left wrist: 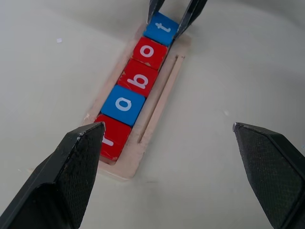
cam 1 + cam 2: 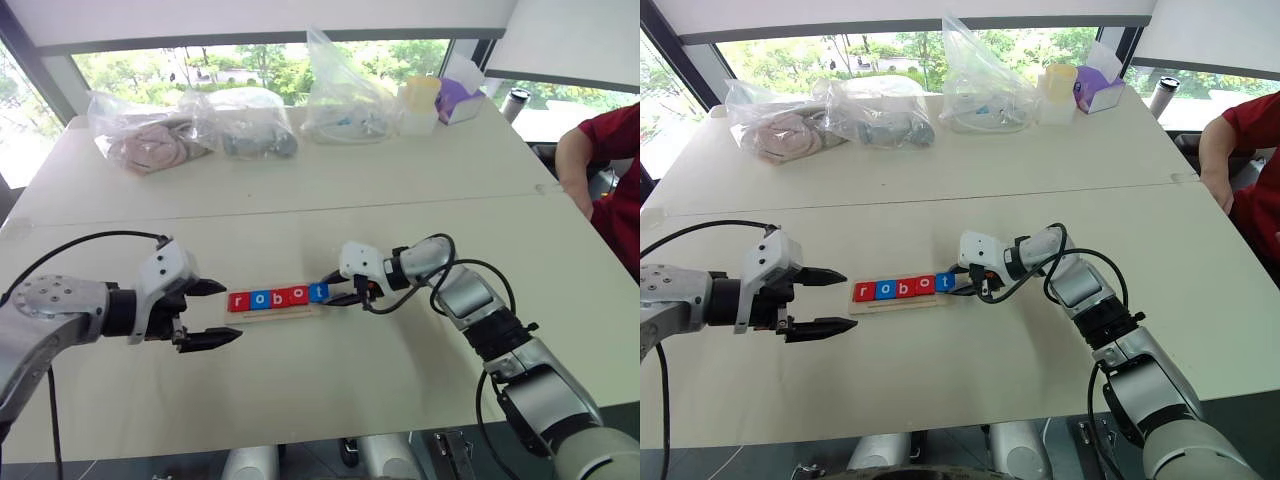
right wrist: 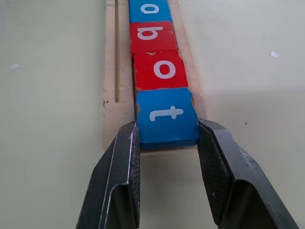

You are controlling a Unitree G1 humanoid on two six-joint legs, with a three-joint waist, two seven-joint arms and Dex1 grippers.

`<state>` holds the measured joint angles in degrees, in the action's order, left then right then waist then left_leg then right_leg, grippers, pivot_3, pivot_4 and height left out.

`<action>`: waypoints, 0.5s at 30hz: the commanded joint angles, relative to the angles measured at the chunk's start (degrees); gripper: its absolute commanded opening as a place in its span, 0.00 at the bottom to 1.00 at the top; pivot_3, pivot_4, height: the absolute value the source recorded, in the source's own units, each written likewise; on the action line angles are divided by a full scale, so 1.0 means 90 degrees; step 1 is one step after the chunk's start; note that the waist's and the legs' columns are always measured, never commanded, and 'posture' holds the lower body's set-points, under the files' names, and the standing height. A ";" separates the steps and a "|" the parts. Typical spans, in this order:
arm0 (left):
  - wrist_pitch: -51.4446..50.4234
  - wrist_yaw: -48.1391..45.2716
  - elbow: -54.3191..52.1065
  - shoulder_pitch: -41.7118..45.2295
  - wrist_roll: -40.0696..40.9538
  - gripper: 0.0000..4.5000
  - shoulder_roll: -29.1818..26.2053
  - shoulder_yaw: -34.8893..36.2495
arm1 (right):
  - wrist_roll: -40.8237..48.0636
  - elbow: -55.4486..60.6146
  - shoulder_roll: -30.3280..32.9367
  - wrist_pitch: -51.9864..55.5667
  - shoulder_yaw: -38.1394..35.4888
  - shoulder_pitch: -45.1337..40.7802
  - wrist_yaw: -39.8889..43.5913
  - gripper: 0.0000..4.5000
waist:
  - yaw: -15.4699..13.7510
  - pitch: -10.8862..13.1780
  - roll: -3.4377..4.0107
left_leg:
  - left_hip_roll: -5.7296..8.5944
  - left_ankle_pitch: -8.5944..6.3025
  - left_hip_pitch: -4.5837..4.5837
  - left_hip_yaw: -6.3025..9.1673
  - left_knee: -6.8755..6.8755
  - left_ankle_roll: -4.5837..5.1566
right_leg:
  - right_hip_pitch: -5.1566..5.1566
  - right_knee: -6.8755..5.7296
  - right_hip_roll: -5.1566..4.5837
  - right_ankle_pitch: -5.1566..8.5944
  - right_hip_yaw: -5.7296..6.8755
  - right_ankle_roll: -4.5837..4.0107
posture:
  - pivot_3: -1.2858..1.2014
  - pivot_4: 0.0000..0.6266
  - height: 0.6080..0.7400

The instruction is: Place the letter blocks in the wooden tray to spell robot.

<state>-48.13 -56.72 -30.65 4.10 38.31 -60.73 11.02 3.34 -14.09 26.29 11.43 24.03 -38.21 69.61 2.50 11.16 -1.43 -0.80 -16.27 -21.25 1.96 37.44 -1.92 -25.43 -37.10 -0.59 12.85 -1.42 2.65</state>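
The right gripper [image 3: 164, 143] clamps its two black fingers [image 3: 119, 186], which have a fine cross-hatched texture on the inner side, on the blue "t" block [image 3: 166, 116]. This flat square block has a white lowercase letter and slightly chipped corners. It sits at the right end of the row of letter blocks [image 2: 277, 297], touching the red "o" block [image 3: 161, 70]. From left to right the row reads r, o, b, o, t: red, blue, red, red, blue. All five lie in the wooden tray [image 1: 157, 107], a long shallow piece of pale wood with a thin groove along its near side. The tray rests on the smooth cream table [image 2: 330, 390]. The left gripper [image 2: 211, 312] hovers just left of the tray with its pointed black fingers [image 1: 71, 176] spread wide, holding nothing.
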 commanded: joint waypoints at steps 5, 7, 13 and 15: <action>-0.0024 0.0135 -0.0140 0.0084 0.0071 1.00 0.0018 0.0109 | -0.0021 0.0114 -0.0192 -0.0041 -0.0016 -0.0065 0.0000 0.25 | 0.0005 0.0000 0.0000 | 0.0000 0.0000 0.0000 0.0001 0.0000 0.0000 | 0.0000 0.0000 0.0000 -0.0001 0.0000 -0.0001 | 0.52 0.24 1.00; -0.0023 0.0169 -0.0128 0.0117 0.0059 1.00 0.0041 0.0074 | -0.0075 0.0022 -0.0254 -0.0077 -0.0012 -0.0088 -0.0061 0.25 | 0.0005 0.0000 0.0000 | -0.0001 0.0000 0.0001 0.0001 -0.0001 0.0000 | 0.0000 -0.0001 0.0001 -0.0001 0.0000 -0.0001 | 0.52 0.24 1.00; -0.0028 0.0229 -0.0132 0.0140 0.0064 1.00 0.0056 0.0059 | -0.0188 -0.0172 -0.0395 -0.0124 -0.0045 -0.0115 -0.0227 0.25 | 0.0006 0.0000 0.0000 | -0.0001 0.0000 0.0001 0.0001 0.0000 0.0000 | 0.0000 -0.0002 0.0001 -0.0002 0.0000 -0.0001 | 0.52 0.24 1.00; -0.0004 0.0231 -0.0088 0.0157 0.0042 1.00 0.0061 0.0044 | -0.0118 -0.0081 -0.0402 -0.0029 -0.0083 -0.0094 -0.0200 0.47 | 0.0005 0.0000 0.0000 | 0.0000 0.0000 0.0003 0.0001 0.0000 0.0000 | 0.0000 -0.0003 0.0001 -0.0002 0.0000 -0.0002 | 0.52 0.24 1.00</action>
<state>-48.44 -54.71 -30.64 4.87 38.29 -60.24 10.86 1.88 -15.67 23.19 10.98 24.02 -38.56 67.90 2.54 11.16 -1.43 -0.80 -16.27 -21.21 1.97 37.44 -1.93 -25.42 -37.14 -0.57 12.84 -1.42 2.63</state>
